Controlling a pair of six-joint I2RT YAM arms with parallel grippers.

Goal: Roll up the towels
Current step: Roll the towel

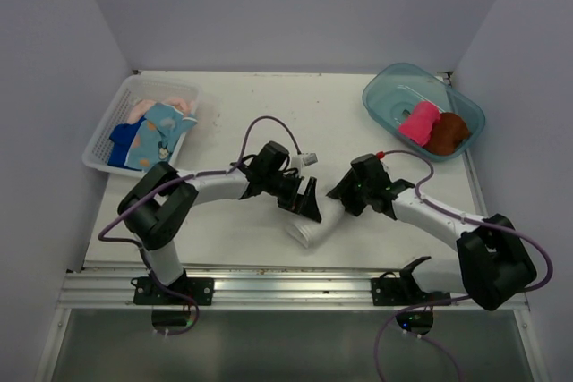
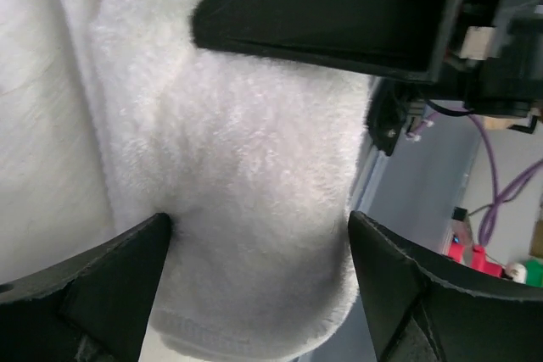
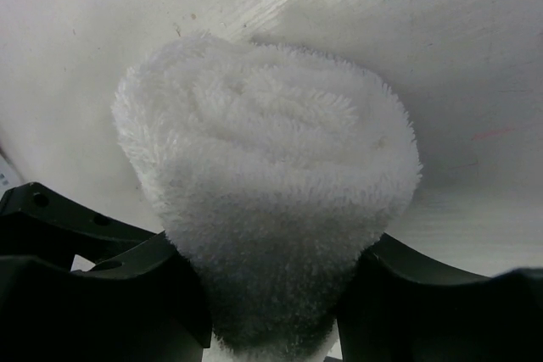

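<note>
The table point(image 1: 269, 105) carries containers at its two far corners: a basket point(image 1: 94, 157) at the left and a tub point(image 1: 378, 100) at the right.

Three towels are heaped loosely in the basket:
- a peach towel point(image 1: 170, 103) at the far end
- a printed towel point(image 1: 159, 134) draped over the middle
- a blue towel point(image 1: 123, 142) at the near end

Two rolled towels are lodged side by side in the near end of the tub. These are a pink towel point(image 1: 418, 123) and a brown towel point(image 1: 448, 133), touching each other.

A white towel point(image 1: 312, 228) lies rolled on the table near the front edge, between the two arms and well apart from both containers. Coiled layers are visible on its end in the right wrist view.

Both grippers are positioned at this roll.

The left gripper point(image 2: 259, 235) straddles it with the jaws set wide, and each fingertip point(image 2: 127, 277) is seen at a side of the roll. Whether pressure is applied cannot be told.

The right gripper point(image 3: 271, 294) has its jaws closed on the white towel. The pile is pinched narrow between the fingers point(image 3: 127, 286), while the free end bulges wider beyond them.
</note>
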